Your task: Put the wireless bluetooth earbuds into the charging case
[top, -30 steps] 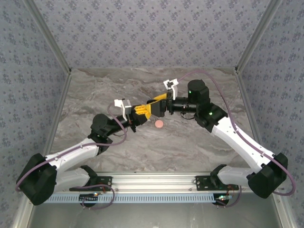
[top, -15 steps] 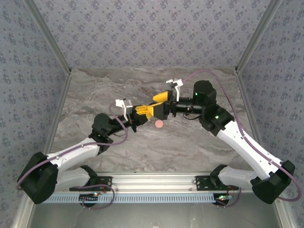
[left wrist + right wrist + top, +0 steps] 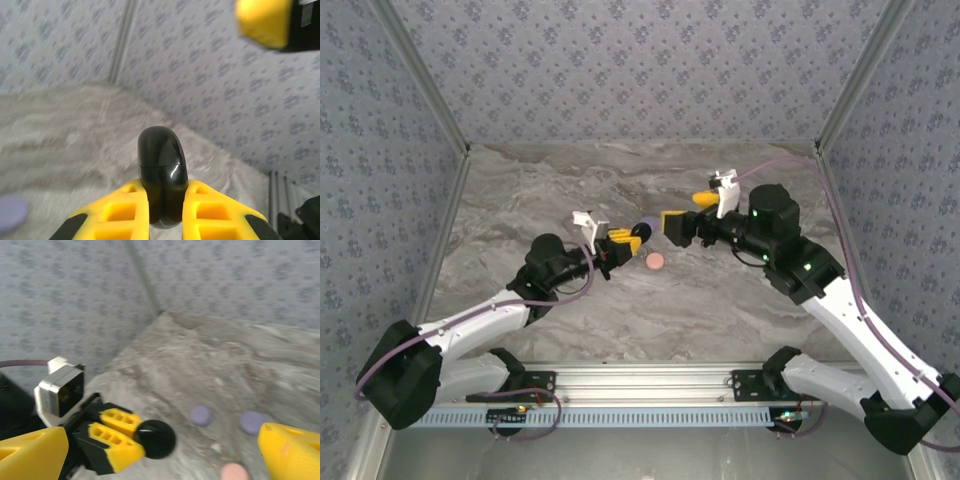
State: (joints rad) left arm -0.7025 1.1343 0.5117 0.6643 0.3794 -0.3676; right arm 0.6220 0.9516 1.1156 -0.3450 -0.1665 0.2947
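**A:** Left wrist camera first. What was in it?

**B:** The left gripper (image 3: 165, 192) had its jaws clamped on the black charging case (image 3: 161, 160). The case was glossy, with a fine seam across it. Its rounded end stuck out past the yellow fingers (image 3: 115, 215). Behind it the marbled surface (image 3: 60, 125) was blurred.

**A:** And the right wrist view?

**B:** The right gripper (image 3: 163, 437) had its jaws wide apart, with one yellow finger in each lower corner. The case faced them from the left jaws, apart from both right fingers. A lilac disc (image 3: 201, 415) lay on the surface beyond, and a second lilac disc (image 3: 251, 421) was near it. A pink disc (image 3: 234, 472) sat closer, at the bottom edge.

**A:** What about the top external view?

**B:** The two grippers pointed at each other over the middle of the surface, near but not touching. The case sat at the tip of the left gripper, between the two. The right jaws looked wide there as well. The pink disc lay on the surface just beside the gap between them, on the side toward the arm bases. I could not make out the lilac discs clearly from above.
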